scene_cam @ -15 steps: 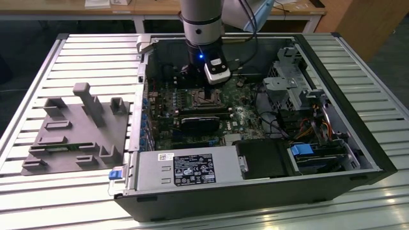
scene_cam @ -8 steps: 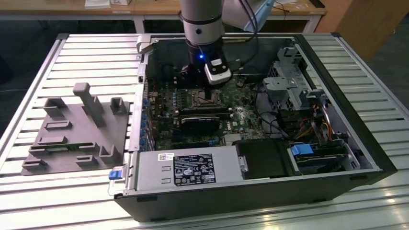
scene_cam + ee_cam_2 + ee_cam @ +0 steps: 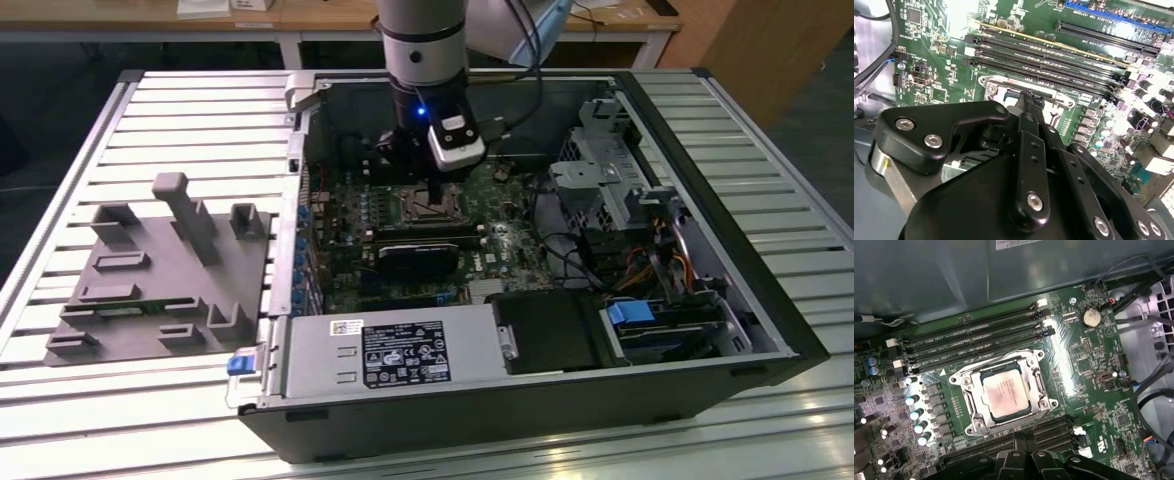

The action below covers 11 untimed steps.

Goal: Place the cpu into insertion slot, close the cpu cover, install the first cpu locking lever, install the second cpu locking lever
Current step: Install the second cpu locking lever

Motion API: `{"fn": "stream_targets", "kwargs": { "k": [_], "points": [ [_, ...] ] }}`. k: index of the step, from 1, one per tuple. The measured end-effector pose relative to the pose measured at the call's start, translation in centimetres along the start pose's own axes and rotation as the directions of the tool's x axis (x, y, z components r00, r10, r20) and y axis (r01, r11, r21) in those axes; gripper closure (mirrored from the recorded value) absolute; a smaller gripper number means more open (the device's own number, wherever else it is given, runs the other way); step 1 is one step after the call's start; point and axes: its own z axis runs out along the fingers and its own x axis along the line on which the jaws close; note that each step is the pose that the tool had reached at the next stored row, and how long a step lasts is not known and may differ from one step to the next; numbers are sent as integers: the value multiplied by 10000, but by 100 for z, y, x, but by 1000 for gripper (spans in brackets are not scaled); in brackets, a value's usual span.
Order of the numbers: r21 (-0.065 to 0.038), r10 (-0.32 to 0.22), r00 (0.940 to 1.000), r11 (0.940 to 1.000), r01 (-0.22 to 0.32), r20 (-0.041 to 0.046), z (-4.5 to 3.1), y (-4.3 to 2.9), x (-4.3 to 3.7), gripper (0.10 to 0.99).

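Already the cpu (image 3: 1005, 391) lies flat in the insertion slot (image 3: 970, 427) on the green motherboard (image 3: 1094, 405), its dull silver top framed by the cpu cover (image 3: 1035, 369), which looks laid down around it in the first wrist view; whether the locking levers are latched I cannot tell. Black memory slots (image 3: 974, 335) run in a row just beside the socket on one side, and a round coin battery (image 3: 1090, 317) sits near their end. In the exterior view the claw (image 3: 435, 190) hangs low inside the open computer case (image 3: 747, 330), right over the socket; its fingers are pressed together with nothing between them. Close by stand a black expansion card (image 3: 411, 262), the grey power supply (image 3: 387, 355) and a bundle of cables (image 3: 627, 262); a grey fixture (image 3: 160, 275) rests on the slatted tabletop (image 3: 80, 410) to the exterior view's left.
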Motion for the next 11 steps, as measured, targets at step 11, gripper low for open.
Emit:
{"fn": "stream_targets", "kwargs": {
  "k": [11],
  "points": [
    [-100,-78,10000,9999,77,-28,48,-128,-23,984]
  ]
}}
